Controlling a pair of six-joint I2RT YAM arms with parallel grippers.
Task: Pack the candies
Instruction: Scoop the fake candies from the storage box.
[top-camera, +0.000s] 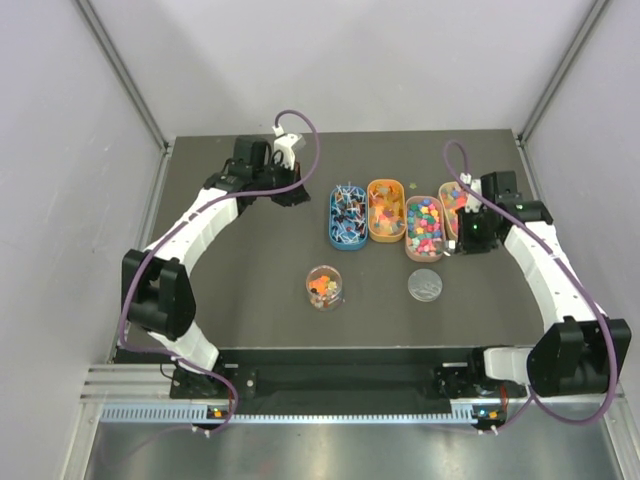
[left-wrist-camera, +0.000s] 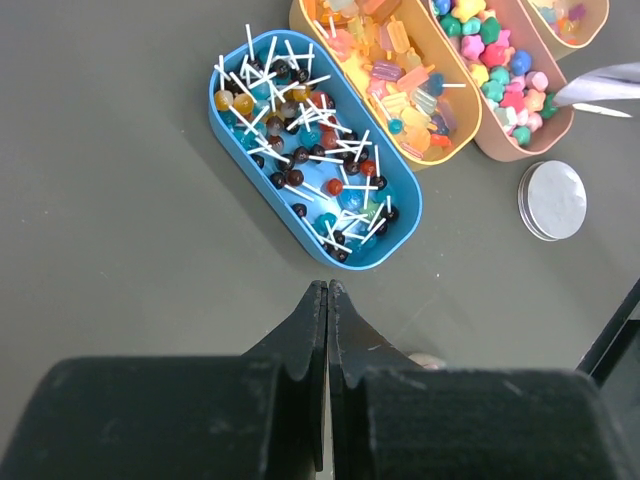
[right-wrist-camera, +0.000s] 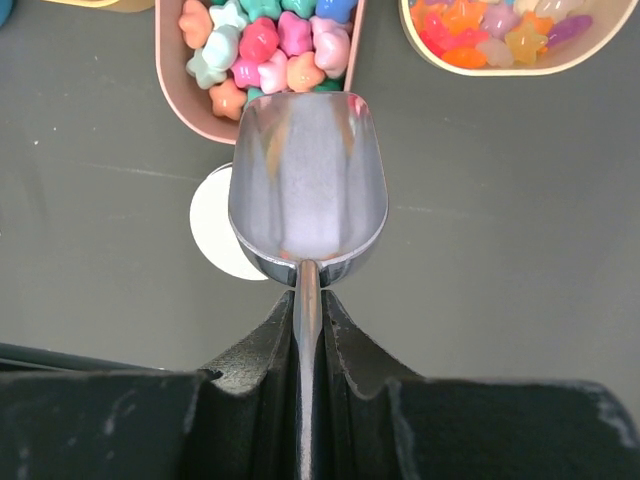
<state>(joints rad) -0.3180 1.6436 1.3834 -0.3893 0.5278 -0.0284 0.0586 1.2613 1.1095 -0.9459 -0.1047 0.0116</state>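
Note:
The candies lie in four oval trays side by side: lollipops in the blue tray, mixed sweets in the orange tray, star-shaped candies in the pink tray, more candies in the far-right tray. A clear round jar holds a few orange and red candies. My right gripper is shut on the handle of an empty metal scoop, its bowl at the near end of the pink tray. My left gripper is shut and empty, left of the blue tray.
The jar's round metal lid lies flat on the dark table, just under and left of the scoop. Grey walls close in the table on three sides.

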